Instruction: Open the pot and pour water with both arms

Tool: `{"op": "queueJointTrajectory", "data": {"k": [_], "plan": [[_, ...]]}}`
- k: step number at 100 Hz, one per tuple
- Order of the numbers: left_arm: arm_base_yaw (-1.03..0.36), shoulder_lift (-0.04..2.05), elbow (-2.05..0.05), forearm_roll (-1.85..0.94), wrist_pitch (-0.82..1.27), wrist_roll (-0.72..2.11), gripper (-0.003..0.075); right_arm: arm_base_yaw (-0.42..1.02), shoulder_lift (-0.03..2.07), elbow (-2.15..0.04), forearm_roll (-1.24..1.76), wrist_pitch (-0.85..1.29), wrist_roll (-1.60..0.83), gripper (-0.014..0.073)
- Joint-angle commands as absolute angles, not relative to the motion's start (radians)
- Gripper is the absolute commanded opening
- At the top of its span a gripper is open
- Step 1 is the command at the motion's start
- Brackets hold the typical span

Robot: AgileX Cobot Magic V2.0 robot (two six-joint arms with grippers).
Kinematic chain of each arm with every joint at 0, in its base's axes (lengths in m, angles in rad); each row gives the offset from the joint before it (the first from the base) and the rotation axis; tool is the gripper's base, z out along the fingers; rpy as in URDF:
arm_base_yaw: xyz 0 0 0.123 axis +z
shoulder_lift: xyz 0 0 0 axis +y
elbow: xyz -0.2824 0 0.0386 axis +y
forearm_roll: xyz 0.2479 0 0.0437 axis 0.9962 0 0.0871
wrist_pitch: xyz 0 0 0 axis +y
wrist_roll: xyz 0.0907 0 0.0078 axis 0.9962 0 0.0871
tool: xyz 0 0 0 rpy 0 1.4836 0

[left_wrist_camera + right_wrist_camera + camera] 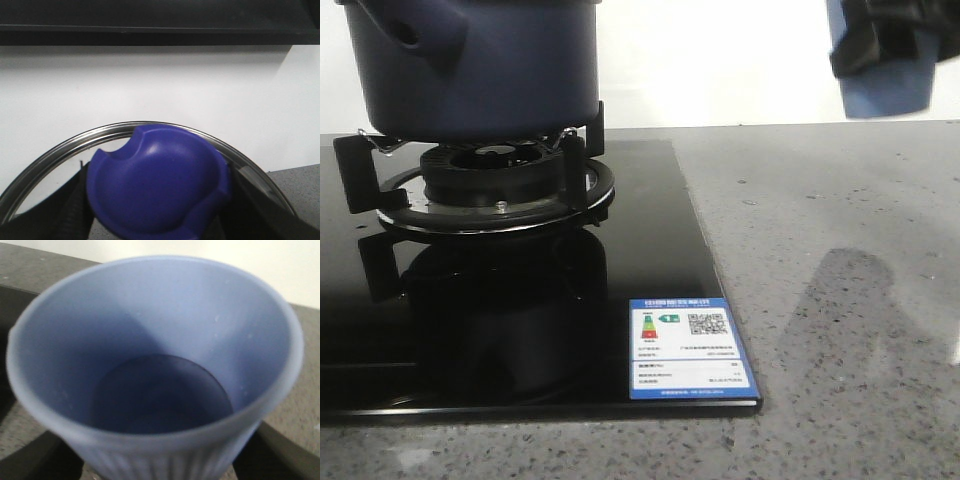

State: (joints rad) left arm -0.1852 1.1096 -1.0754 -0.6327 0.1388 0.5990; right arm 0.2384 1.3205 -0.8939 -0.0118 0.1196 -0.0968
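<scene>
One grey speckled counter [840, 300] beneath black glass hob [520, 330].

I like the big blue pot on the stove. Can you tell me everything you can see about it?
The pot is big, round and dark navy blue, with smooth matte sides that narrow a little toward the bottom. A short hollow stub handle sticks out on one side. It sits upright on the black burner grate of the glossy black stove, touching the grate's prongs. Its top is cut off in the front view, so whether a lid is on it cannot be seen there.
</scene>
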Motion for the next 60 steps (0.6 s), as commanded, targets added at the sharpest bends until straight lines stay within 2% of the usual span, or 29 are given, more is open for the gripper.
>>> {"op": "queueJointTrajectory", "data": {"k": [1, 27, 60], "plan": [[-0.18, 1.078, -1.113, -0.638, 0.043, 0.6, 0.0306, 0.271, 1.28, -1.021, -0.055, 0.135, -0.105, 0.0302], [-0.18, 1.078, -1.113, -0.638, 0.04, 0.6, 0.0306, 0.389, 1.28, -1.229, -0.191, 0.283, -0.107, 0.0302], [-0.18, 1.078, -1.113, -0.638, 0.04, 0.6, 0.0306, 0.516, 1.347, -1.376, -0.357, 0.398, -0.107, 0.0302]]}}
